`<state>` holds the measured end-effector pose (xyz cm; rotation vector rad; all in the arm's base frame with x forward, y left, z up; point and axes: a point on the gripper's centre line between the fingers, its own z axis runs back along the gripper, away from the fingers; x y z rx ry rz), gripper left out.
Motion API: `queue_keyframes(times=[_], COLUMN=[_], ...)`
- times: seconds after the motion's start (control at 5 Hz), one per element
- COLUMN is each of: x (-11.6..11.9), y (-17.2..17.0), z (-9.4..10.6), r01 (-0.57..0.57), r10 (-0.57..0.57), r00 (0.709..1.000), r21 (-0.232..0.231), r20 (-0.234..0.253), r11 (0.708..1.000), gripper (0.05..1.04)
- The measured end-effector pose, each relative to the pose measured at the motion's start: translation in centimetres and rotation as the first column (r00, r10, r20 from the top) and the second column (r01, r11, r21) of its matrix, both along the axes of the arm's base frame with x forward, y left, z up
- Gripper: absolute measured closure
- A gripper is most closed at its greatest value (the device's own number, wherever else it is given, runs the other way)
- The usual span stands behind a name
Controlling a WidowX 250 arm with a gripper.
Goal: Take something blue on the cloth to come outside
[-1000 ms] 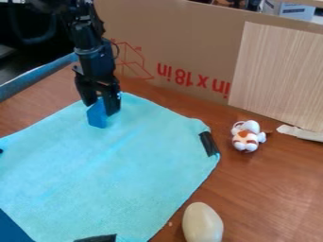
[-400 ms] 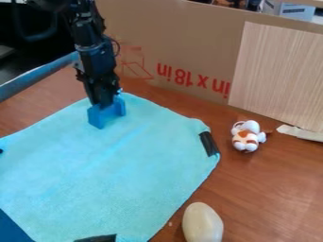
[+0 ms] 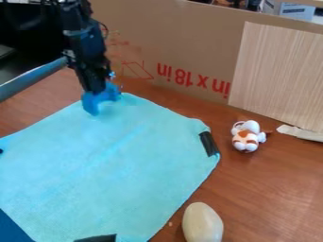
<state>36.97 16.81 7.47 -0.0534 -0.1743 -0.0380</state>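
Camera view. One black pincer (image 3: 99, 90), pointing down at the far edge of the turquoise cloth (image 3: 120, 160), closed on the blue piece (image 3: 93, 104). One blue piece, gripped at the fingertips, its body showing below them and to either side, one end hanging lower. Cloth spread on a brown bench (image 3: 259, 194); white-and-orange toy (image 3: 247, 137) beyond its right edge; pale, egg-shaped item (image 3: 202, 223) nearer the camera.

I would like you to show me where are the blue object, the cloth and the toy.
Blue object (image 3: 91, 104), camera view: its lower left part.
Cloth (image 3: 107, 170), camera view: near its middle.
Toy (image 3: 246, 137), camera view: middle of its body.
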Motion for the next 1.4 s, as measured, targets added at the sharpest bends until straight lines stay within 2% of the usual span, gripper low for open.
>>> queue_keyframes(times=[0.6,1.0,1.2,1.4], x=[1.3,3.7,4.0,3.9], y=[7.7,10.9,11.6,11.8], z=[1.4,1.2,0.8,0.5], r01=[-0.192,-0.288,-0.306,-0.297], r10=[0.193,0.289,0.306,0.297], r00=[0.98,0.955,0.95,0.953], r21=[-0.024,-0.03,-0.009,0.0], r20=[0.049,0.069,0.068,0.068], r11=[0.981,0.957,0.952,0.955], gripper=[0.898,0.898,0.845,0.578])
